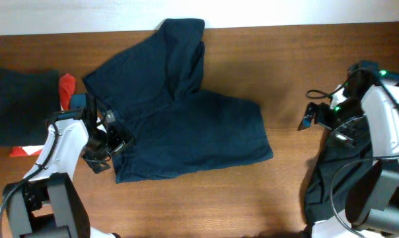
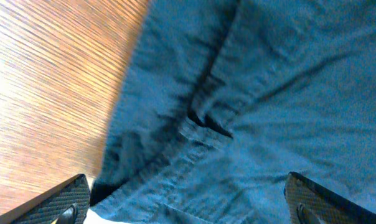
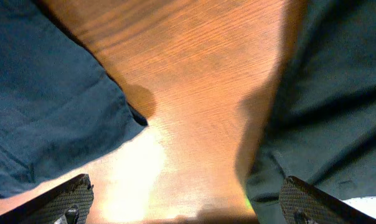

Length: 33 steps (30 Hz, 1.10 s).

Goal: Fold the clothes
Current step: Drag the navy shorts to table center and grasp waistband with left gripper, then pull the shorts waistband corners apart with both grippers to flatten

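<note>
Navy shorts [image 1: 180, 125] lie spread on the wooden table, one leg reaching toward the back edge, the other toward the right. My left gripper [image 1: 107, 149] is open over the waistband end at the shorts' left; in the left wrist view the blue fabric [image 2: 250, 112] fills the space between the wide-apart fingertips [image 2: 188, 208]. My right gripper [image 1: 312, 118] is open and empty over bare wood to the right of the shorts; its view shows the shorts' leg hem [image 3: 51, 106] at left and a dark garment [image 3: 331, 106] at right. More dark clothes [image 1: 338, 178] lie heaped under the right arm.
A folded dark garment [image 1: 21, 102] lies at the far left with a red-orange item [image 1: 66, 86] beside it. The table's back edge [image 1: 285, 26] meets a white wall. Bare wood [image 1: 285, 198] lies in front of and to the right of the shorts.
</note>
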### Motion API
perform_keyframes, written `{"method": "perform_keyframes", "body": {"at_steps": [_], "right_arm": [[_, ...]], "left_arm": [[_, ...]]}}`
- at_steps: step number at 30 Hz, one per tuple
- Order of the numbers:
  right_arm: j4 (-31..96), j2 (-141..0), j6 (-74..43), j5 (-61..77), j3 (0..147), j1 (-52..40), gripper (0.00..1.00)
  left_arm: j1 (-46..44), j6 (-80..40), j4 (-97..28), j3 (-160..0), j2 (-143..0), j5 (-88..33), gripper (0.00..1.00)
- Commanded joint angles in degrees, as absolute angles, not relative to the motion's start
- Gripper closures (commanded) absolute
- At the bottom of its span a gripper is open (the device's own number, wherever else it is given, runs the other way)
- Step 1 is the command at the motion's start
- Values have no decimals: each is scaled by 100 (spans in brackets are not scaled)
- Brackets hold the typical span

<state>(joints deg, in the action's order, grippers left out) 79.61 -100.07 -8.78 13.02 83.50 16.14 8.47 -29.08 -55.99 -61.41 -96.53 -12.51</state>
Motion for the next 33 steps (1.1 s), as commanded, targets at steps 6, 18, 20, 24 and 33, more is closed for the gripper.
{"method": "perform_keyframes", "body": {"at_steps": [6, 18, 20, 24, 33], "right_arm": [[6322, -9948, -972, 1785, 6879, -207, 1], [5752, -10175, -969, 1732, 6466, -486, 36], [5415, -10175, -972, 1732, 6055, -486, 32], [5022, -10175, -1249, 1739, 5457, -486, 70], [7109, -10114, -2563, 207, 5468, -486, 87]], "left_arm": [[-174, -2602, -5430, -5520, -9588, -1444, 24], [-460, -3035, -5028, -4272, -9588, -1068, 28], [-462, -3033, -4991, -4261, -9588, -1068, 28], [-460, -3033, -4995, -4263, -9588, -1070, 28], [-158, -2849, -5328, -4333, -9588, -1002, 28]]}}
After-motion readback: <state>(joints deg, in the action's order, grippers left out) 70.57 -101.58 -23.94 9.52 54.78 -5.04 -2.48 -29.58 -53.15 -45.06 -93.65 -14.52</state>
